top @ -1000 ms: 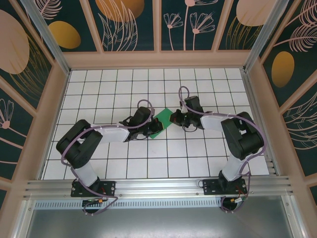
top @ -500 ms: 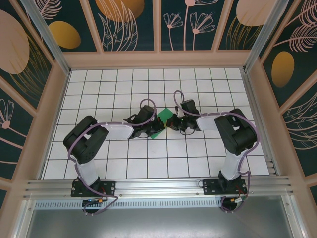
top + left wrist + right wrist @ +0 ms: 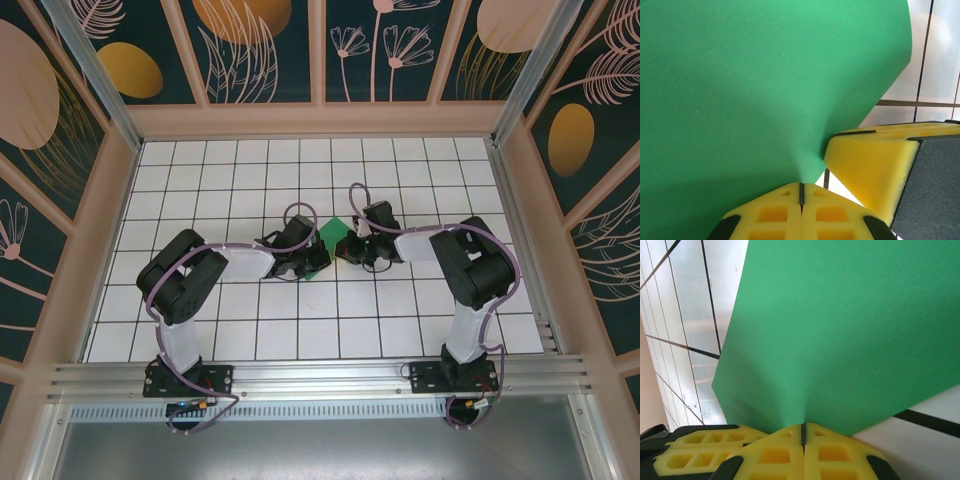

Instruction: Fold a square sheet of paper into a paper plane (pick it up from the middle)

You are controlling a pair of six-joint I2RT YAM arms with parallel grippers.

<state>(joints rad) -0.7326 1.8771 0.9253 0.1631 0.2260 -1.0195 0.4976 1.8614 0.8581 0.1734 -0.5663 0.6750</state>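
Left end effector [image 3: 801, 192] and right end effector [image 3: 803, 432], nearly touching, each pinch the green sheet [image 3: 750, 90] over gridded table [image 3: 400, 300]

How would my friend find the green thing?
On the white grid table, look at the middle. The square sheet of paper is pinched between the left gripper and right gripper, both shut on it. Nothing else there is bright green.

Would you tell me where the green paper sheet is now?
Top view: the green sheet is at the table centre, between left gripper and right gripper, both shut on it.
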